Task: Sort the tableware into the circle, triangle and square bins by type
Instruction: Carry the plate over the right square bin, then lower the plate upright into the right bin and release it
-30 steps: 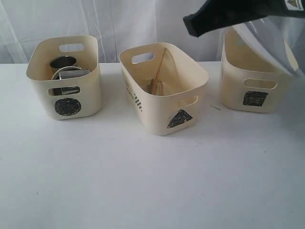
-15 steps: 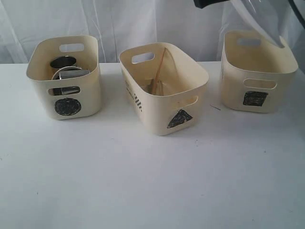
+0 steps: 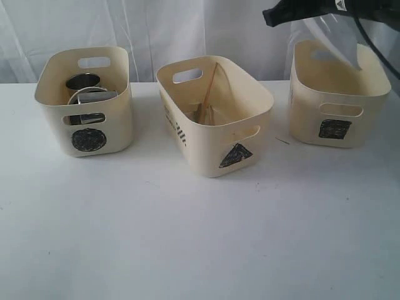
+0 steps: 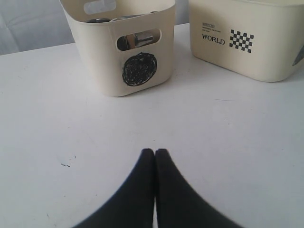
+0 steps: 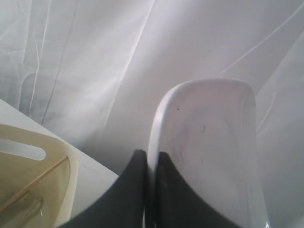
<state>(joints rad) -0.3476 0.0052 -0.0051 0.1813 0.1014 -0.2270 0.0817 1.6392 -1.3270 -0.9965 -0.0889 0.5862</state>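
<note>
My right gripper [image 5: 151,159] is shut on the rim of the large white square plate [image 5: 209,142] and holds it up in front of the curtain. In the exterior view that gripper [image 3: 275,16] hangs at the top right, with the plate [image 3: 331,37] above the square bin [image 3: 334,94]. The circle bin [image 3: 84,100] on the left holds steel cups [image 3: 83,81] and a steel bowl [image 3: 87,95]. Wooden chopsticks [image 3: 209,87] lean inside the middle triangle bin [image 3: 212,119]. My left gripper [image 4: 155,152] is shut and empty, low over the table in front of the circle bin [image 4: 118,47].
The white table [image 3: 187,237] stretches in front of the three bins. A white curtain [image 3: 187,31] hangs right behind them. The triangle bin's side with the WORLD print [image 4: 247,42] shows in the left wrist view.
The right gripper has moved the plate toward the curtain and come slightly lower. The left gripper and the bins have not moved.
</note>
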